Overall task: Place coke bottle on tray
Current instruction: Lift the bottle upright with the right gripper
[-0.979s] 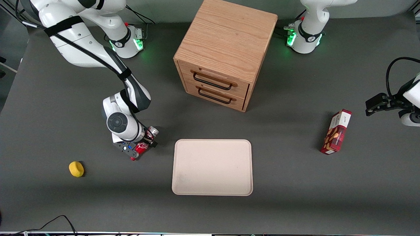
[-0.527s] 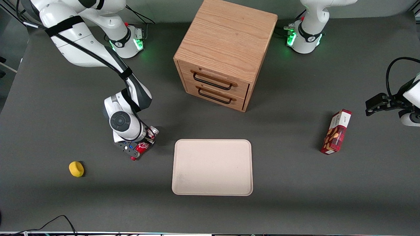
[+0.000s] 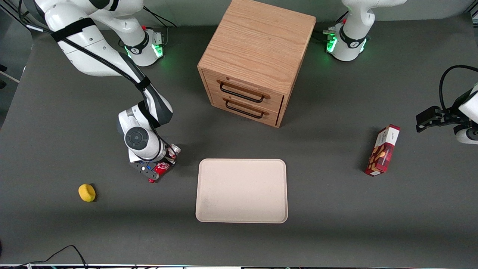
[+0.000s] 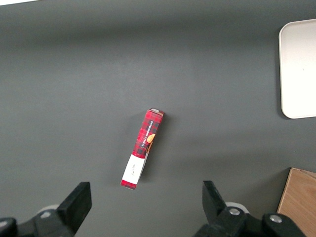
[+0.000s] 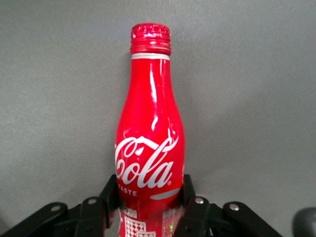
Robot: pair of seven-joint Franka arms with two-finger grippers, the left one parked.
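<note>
The right arm's gripper [image 3: 158, 167] is gripping the small slim red coke bottle with white script lettering [image 5: 149, 143]; in the right wrist view the jaws are pressing against both sides of the bottle's lower body, with the red-capped neck projecting out ahead of them. In the front view the coke bottle [image 3: 163, 164] is lying tilted between the jaws, just beside the large flat cream-beige rectangular tray with rounded corners [image 3: 209, 215], which is sitting bare toward the parked arm's end from the jaws.

Progress, as a judgement: the grasp is looking complete, while the carry across to the tray and the release are both remaining. No part of the bottle is over the tray yet.

Limits of observation:
- The wrist is covering most of the bottle in the front view; only the silvery base and a strip of red are showing.
- Whether the bottle is clearing the dark grey tabletop [image 3: 336, 224] or touching it cannot be determined.
- The jaw bases are cut off at the edge of the right wrist view.
</note>
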